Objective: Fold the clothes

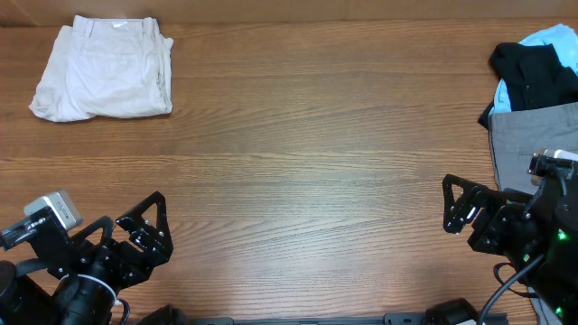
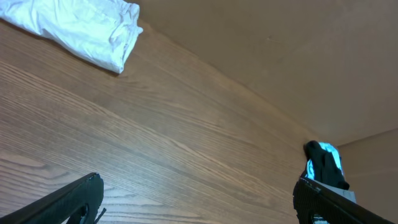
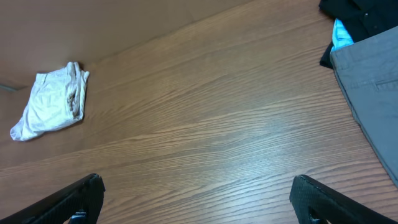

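Note:
The pale cream clothes (image 1: 104, 69) lie folded into a compact square at the far left corner of the table, waistband toward the back edge. They also show in the left wrist view (image 2: 81, 26) and in the right wrist view (image 3: 51, 101). My left gripper (image 1: 144, 236) is open and empty near the front left edge, far from them; its fingers (image 2: 198, 199) frame bare wood. My right gripper (image 1: 465, 212) is open and empty at the front right; its fingers (image 3: 196, 200) frame bare wood too.
A pile of other garments sits at the right edge: a grey pair of trousers (image 1: 535, 140), a black piece (image 1: 533, 74) and a light blue piece (image 1: 553, 38). The wooden table (image 1: 307, 162) runs between the two sides.

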Action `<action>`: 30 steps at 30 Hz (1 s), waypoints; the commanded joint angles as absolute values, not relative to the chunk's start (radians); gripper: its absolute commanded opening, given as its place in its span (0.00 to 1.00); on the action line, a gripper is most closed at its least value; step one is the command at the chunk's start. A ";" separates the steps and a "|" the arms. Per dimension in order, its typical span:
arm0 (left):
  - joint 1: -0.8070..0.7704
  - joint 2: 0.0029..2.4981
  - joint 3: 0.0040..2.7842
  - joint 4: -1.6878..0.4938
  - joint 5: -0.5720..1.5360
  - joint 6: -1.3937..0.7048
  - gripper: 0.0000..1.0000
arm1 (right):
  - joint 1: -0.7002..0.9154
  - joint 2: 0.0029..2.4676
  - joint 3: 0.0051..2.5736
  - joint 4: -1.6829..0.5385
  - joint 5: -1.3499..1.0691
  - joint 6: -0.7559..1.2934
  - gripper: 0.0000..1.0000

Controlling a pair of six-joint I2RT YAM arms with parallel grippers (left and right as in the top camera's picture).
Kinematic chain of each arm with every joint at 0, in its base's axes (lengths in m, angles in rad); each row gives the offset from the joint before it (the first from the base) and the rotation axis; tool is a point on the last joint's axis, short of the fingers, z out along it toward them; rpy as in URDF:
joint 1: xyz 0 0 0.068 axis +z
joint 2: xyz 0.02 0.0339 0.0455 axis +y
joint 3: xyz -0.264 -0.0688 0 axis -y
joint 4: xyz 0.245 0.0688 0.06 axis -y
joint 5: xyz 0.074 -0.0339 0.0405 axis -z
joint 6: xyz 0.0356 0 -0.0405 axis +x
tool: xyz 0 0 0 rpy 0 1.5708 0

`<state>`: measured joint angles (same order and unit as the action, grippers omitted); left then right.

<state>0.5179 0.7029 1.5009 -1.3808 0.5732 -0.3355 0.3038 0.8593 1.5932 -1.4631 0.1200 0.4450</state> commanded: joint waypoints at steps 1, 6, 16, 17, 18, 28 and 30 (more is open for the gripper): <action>0.517 0.699 1.508 -1.381 0.591 -0.310 1.00 | 0.308 0.855 1.591 -1.461 0.134 0.453 1.00; 0.517 0.699 1.508 -1.381 0.592 -0.310 1.00 | 0.308 0.855 1.591 -1.461 0.134 0.453 1.00; 0.517 0.699 1.508 -1.381 0.592 -0.310 1.00 | 0.293 0.849 1.570 -1.445 0.157 0.441 1.00; 0.517 0.699 1.508 -1.381 0.592 -0.310 1.00 | 0.279 0.846 1.556 -1.430 0.157 0.435 1.00; 0.517 0.699 1.508 -1.381 0.592 -0.310 1.00 | 0.260 0.836 1.530 -1.406 0.157 0.432 1.00; 0.517 0.699 1.508 -1.381 0.592 -0.310 1.00 | 0.146 0.539 0.951 -0.926 0.068 0.297 1.00; 0.517 0.699 1.508 -1.381 0.592 -0.310 1.00 | 0.139 0.487 0.841 -0.838 0.049 0.280 1.00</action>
